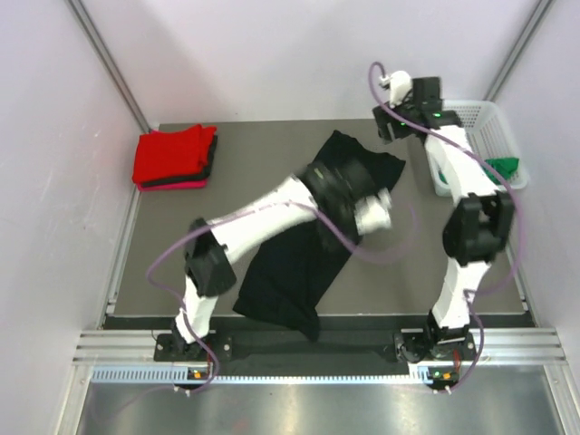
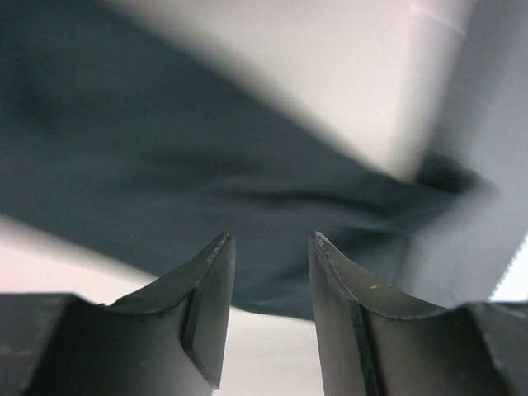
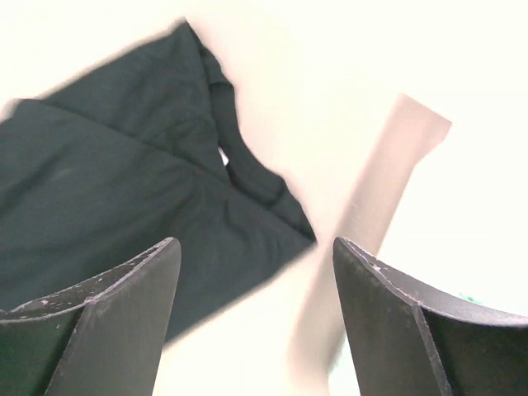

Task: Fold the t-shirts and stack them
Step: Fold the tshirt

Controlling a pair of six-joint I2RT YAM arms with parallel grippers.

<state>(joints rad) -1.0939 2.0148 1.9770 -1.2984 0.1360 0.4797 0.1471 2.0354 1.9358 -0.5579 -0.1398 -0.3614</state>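
Observation:
A black t-shirt lies spread at a slant across the grey table, its collar end at the back right and its lower end hanging over the near edge. My left gripper hovers over the shirt's right side, blurred. In the left wrist view the left gripper is open, with the black cloth beyond its tips and nothing between them. My right gripper is raised at the back right. The right wrist view shows it wide open, high above the shirt's collar.
A folded red t-shirt tops a stack at the back left, with a pink edge underneath. A white mesh basket at the back right holds a green t-shirt. White walls close in the table on three sides.

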